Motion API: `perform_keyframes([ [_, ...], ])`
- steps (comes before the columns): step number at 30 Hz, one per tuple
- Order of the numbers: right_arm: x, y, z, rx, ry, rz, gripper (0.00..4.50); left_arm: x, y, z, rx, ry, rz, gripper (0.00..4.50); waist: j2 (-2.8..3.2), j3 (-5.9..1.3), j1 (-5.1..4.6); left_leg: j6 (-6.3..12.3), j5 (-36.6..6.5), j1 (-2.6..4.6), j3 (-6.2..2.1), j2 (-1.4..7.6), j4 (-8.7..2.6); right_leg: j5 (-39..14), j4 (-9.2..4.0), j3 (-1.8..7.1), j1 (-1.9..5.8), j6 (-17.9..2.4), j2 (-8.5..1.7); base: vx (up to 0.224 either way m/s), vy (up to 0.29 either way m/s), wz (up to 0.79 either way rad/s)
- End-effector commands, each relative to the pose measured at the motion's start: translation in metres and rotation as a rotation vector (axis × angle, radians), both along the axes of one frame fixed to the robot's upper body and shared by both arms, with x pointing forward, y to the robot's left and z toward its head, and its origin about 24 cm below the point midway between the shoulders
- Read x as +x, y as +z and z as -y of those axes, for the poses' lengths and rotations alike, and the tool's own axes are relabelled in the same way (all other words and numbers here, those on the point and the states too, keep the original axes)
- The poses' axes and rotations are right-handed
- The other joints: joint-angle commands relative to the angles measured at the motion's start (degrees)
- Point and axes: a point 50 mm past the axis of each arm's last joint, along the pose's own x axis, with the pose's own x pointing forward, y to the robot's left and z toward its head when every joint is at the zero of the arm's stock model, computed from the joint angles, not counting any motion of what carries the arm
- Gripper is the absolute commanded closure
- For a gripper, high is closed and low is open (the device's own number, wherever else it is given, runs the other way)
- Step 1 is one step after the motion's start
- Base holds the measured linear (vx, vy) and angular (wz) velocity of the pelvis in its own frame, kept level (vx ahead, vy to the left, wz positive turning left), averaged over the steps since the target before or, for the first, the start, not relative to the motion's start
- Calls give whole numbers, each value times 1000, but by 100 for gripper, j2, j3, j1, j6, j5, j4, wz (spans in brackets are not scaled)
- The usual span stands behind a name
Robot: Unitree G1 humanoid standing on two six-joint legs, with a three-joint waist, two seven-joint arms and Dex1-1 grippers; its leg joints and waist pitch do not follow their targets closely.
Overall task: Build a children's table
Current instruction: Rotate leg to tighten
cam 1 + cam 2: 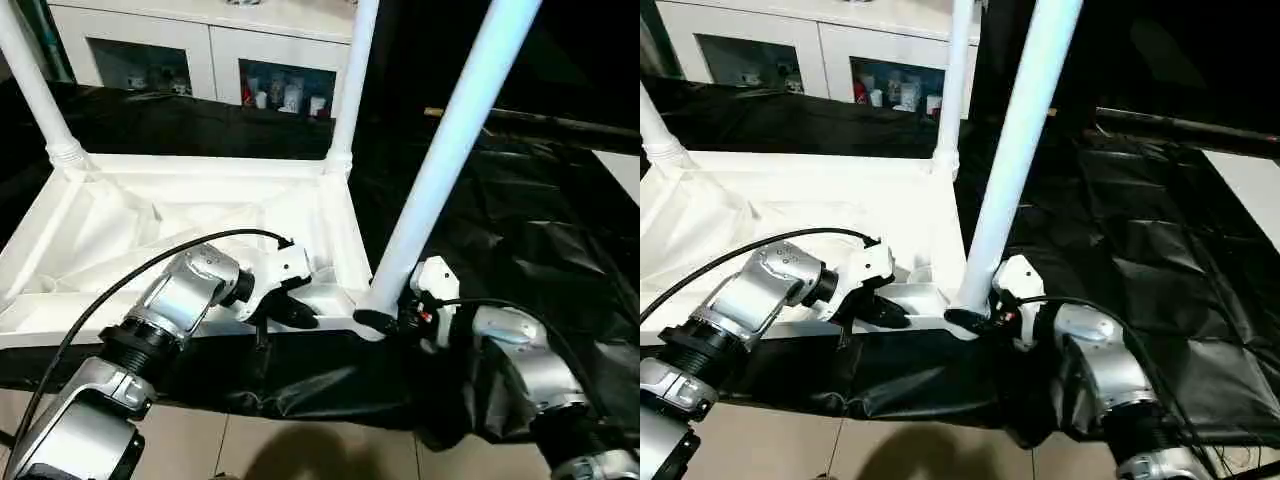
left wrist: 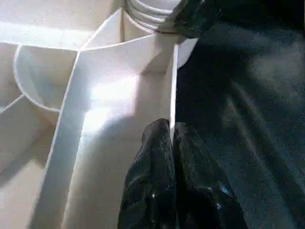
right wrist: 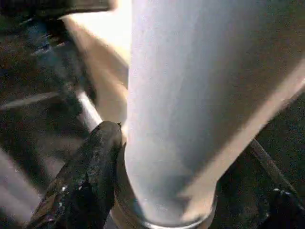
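The children's table (image 1: 190,215) lies upside down on the black-draped work table (image 1: 520,230), its ribbed white underside facing up, toward the left and near side of the cloth. Two legs stand upright in the far corner sockets: the far left leg (image 1: 30,85) and the far right leg (image 1: 352,80). A third leg (image 1: 450,150) rises from the near right corner, leaning up and to the right, its foot at the corner socket (image 1: 372,312); whether it is fully seated there is hard to tell.

The left gripper (image 1: 290,312) lies at the tabletop's near edge, just left of that corner. Its two black fingers (image 2: 157,191) are closed on the thin upright rim of that edge, one on each side of it.

The right gripper (image 1: 385,322) is at the foot of the leaning leg. Its fingers stand apart on either side of the leg's base, one black finger (image 3: 86,186) lying against the tube just above the socket; it appears to be clasping the leg.

Beyond the work table's far edge stands a white cabinet (image 1: 200,50) with glass doors and small items inside. Pale floor tiles (image 1: 300,450) show at the near edge, below the cloth.
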Motion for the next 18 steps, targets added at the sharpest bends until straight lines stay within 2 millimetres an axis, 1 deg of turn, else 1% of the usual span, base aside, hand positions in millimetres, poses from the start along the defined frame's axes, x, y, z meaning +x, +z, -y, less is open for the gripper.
perform_keyframes([
  [1, 4, -17, 6, -12, -182, -79, 186, 1, -20, 8, 39, 114, -24, 450, 81, -202, -27, -87, -1634, 54, 10, 68, -394, -1707, -531, 291, 176, -1026, -330, 0, 0, 0],
  [2, 6, -19, 3, 8, -246, -94, 186, 5, -21, 13, 36, 165, -17, 450, 73, -209, -25, -101, -1708, 68, -4, 70, -396, -1852, -544, 293, 179, -967, -341, 0, 0, 0],
  [3, 10, -23, 0, 28, -342, -118, 186, 9, -22, 21, 29, 225, 1, 450, 90, -182, -57, -111, -1812, 48, -6, 59, -412, -2036, -563, 303, 141, -879, -316, 0, 0, 0],
  [4, 11, -24, -1, 31, -361, -122, 186, 10, -22, 22, 27, 235, 5, 450, 83, -186, -52, -135, -1895, 78, -23, 68, -418, -2160, -584, 292, 136, -848, -327, 0, 0, 0],
  [5, 13, -26, -3, 41, -416, -136, 186, 12, -22, 27, 23, 258, 17, 450, 85, -174, -63, -132, -1988, 66, -42, 57, -428, -2338, -608, 284, 141, -762, -332, 0, 0, 0],
  [6, 15, -27, -5, 46, -446, -145, 187, 14, -22, 30, 21, 271, 24, 450, 77, -175, -80, -114, -1996, 48, -40, 52, -433, -2377, -620, 287, 146, -719, -324, 0, 0, 0],
  [7, 19, -28, -11, 58, -514, -165, 187, 17, -22, 38, 27, 302, 55, 450, 84, -174, -102, -94, -2027, 66, -42, 45, -430, -2427, -641, 292, 108, -664, -320, 0, 0, 0],
  [8, 22, -28, -16, 65, -546, -175, 187, 19, -22, 42, 32, 313, 75, 450, 101, -173, -113, -102, -2053, 69, -44, 37, -427, -2437, -643, 291, 96, -658, -315, 0, 0, 0],
  [9, 25, -27, -22, 56, -570, -175, 187, 21, -21, 47, 32, 321, 95, 450, 76, -174, -125, -98, -2043, 53, -54, 34, -436, -2438, -643, 284, 114, -619, -305, 0, 0, 0],
  [10, 27, -26, -25, 49, -578, -172, 187, 22, -21, 50, 31, 322, 102, 450, 84, -170, -124, -92, -2042, 45, -57, 29, -436, -2455, -646, 282, 117, -585, -307, 0, 0, 0],
  [11, 28, -25, -29, 45, -581, -168, 187, 22, -20, 53, 29, 318, 108, 450, 83, -179, -122, -64, -2036, 53, -55, 31, -433, -2450, -653, 287, 107, -556, -316, 0, 0, 0],
  [12, 28, -25, -29, 45, -581, -168, 187, 22, -20, 53, 29, 318, 108, 450, 80, -174, -123, -49, -2022, 41, -56, 29, -436, -2439, -654, 288, 108, -552, -313, 0, 0, 0],
  [13, 32, -21, -38, 68, -558, -155, 187, 22, -20, 56, 39, 303, 121, 450, 74, -177, -126, -3, -1953, 21, -52, 31, -443, -2340, -651, 292, 115, -539, -308, 0, 0, 0],
  [16, 33, -17, -45, 106, -541, -141, 187, 23, -22, 58, 54, 297, 133, 450, 75, -182, -113, 30, -1856, 18, -43, 42, -446, -2070, -622, 305, 118, -629, -307, 0, 0, 0],
  [18, 33, -12, -45, 184, -514, -143, 117, 24, -23, 56, 62, 290, 136, 450, 72, -176, -110, 63, -1867, 16, -36, 42, -448, -2004, -618, 307, 121, -676, -305, 0, 0, 0],
])
